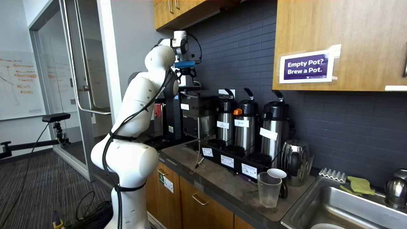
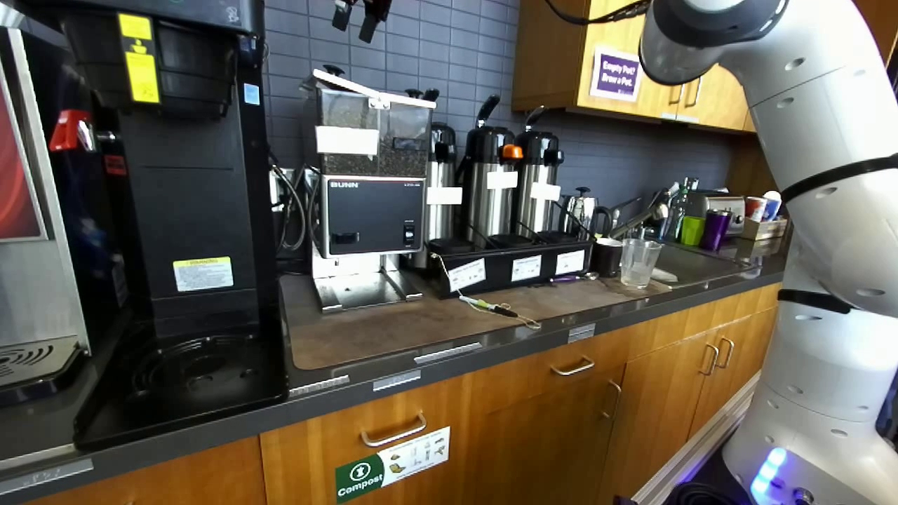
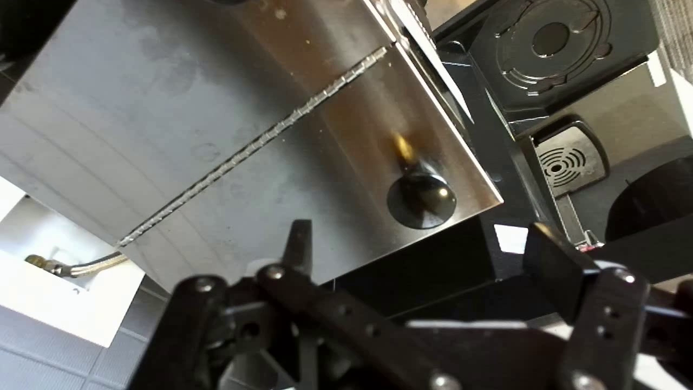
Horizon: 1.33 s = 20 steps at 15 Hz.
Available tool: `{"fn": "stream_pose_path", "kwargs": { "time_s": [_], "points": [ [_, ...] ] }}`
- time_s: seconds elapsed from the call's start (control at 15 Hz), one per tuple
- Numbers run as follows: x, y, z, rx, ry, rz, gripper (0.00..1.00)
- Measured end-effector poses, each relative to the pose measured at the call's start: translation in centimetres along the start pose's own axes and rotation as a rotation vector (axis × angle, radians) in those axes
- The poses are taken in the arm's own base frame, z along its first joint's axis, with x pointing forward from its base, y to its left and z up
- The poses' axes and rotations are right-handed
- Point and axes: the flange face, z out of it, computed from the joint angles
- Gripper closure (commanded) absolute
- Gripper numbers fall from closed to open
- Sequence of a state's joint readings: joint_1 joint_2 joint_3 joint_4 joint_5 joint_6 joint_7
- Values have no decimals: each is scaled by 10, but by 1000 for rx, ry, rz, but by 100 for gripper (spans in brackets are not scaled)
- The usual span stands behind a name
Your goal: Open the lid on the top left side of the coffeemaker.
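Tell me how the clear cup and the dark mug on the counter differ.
The clear cup is see-through; the dark mug is opaque, black outside with a white inside. The cup stands nearer the counter's front edge; the mug sits farther back. Both stand upright.

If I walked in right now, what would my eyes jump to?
Probably the big white robot arm beside the counter, its open claw hanging over the boxy BUNN machine. Next, the bright orange spout on the middle steel pot, and the purple sign on the wooden cupboard.
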State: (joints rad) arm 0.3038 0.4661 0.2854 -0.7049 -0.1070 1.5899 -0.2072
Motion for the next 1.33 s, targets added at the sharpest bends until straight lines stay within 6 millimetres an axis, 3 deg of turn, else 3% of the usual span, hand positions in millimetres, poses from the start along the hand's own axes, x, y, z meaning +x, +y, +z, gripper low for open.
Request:
{"fn": "stream_pose_path", "kwargs": {
  "time_s": [0.27,1.33],
  "points": [
    [-1,10,10,44,-3,20,0],
    [2,5,34,158,-11,5,0]
  ]
}}
